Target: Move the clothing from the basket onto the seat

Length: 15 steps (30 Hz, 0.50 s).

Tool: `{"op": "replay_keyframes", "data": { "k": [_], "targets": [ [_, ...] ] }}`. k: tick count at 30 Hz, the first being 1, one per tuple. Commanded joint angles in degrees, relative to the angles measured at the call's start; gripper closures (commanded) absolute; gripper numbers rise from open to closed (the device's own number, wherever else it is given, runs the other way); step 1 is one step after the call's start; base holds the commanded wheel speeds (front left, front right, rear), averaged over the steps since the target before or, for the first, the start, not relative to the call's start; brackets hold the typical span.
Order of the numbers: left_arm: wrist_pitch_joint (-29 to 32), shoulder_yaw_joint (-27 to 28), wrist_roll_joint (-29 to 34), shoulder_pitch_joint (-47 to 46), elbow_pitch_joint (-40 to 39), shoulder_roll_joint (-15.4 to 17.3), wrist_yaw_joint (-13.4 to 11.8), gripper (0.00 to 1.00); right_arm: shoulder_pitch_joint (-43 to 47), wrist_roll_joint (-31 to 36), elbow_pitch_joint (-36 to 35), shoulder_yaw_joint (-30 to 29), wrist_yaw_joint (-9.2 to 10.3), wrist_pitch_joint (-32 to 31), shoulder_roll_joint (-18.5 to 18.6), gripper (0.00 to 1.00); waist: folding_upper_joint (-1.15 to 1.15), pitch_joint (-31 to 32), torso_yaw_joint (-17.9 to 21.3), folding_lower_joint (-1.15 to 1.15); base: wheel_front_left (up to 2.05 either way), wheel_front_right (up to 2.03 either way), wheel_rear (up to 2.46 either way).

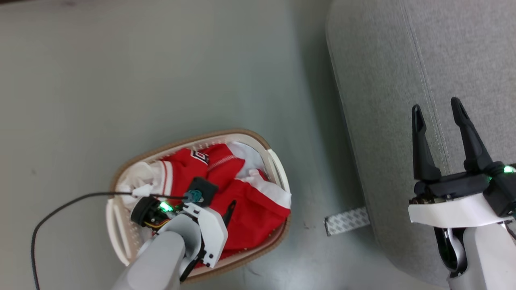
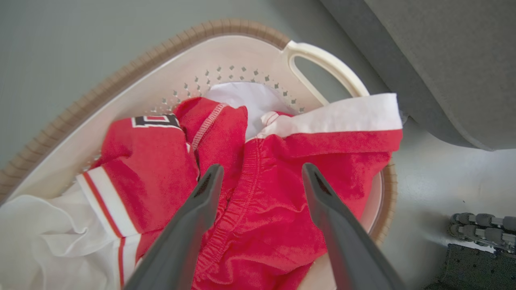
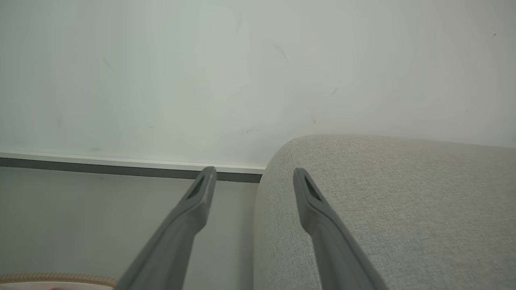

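The cream basket with a brown rim stands on the floor at lower left. The red clothing with white panels fills it, and a white edge drapes over the right rim. My left arm reaches down into the basket, one dark finger showing beside the wrist. In the left wrist view my left gripper is open, its tips just above the red clothing and nothing between them. The basket's rim curves behind. My right gripper hangs open and empty over the grey seat; the right wrist view shows it at the seat's rounded edge.
A white patterned strip lies on the floor between basket and seat. A black cable runs from my left wrist off to the left. Grey floor stretches beyond the basket. A pale wall with a dark baseboard stands behind the seat.
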<state>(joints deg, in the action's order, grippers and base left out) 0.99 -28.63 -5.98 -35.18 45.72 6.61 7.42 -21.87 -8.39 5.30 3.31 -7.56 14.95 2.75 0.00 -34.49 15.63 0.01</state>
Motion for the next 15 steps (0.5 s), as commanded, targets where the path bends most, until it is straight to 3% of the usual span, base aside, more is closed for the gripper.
{"op": "replay_keyframes", "data": {
  "k": [1,8,15],
  "targets": [
    [0.97,-1.19,-1.40,-1.15,0.48,1.24,0.01,0.00,-1.22,-0.61,-0.77,0.16,0.13,0.12,0.02,0.00,0.00,-4.00,2.89,-0.01,0.00,0.00,0.00],
    [6.92,-8.23,-5.85,-5.13,2.49,5.54,0.00,0.00,-3.78,-2.37,-2.85,1.93,0.13,0.13,0.00,0.00,0.00,-10.80,4.05,-0.01,0.00,0.00,0.00],
    [8.12,-10.45,-5.22,-9.16,5.52,9.33,0.01,0.00,-6.59,-3.74,-4.78,4.95,0.13,0.12,0.02,0.00,0.00,-16.09,5.09,-0.01,0.00,0.00,0.00]
  ]
}}
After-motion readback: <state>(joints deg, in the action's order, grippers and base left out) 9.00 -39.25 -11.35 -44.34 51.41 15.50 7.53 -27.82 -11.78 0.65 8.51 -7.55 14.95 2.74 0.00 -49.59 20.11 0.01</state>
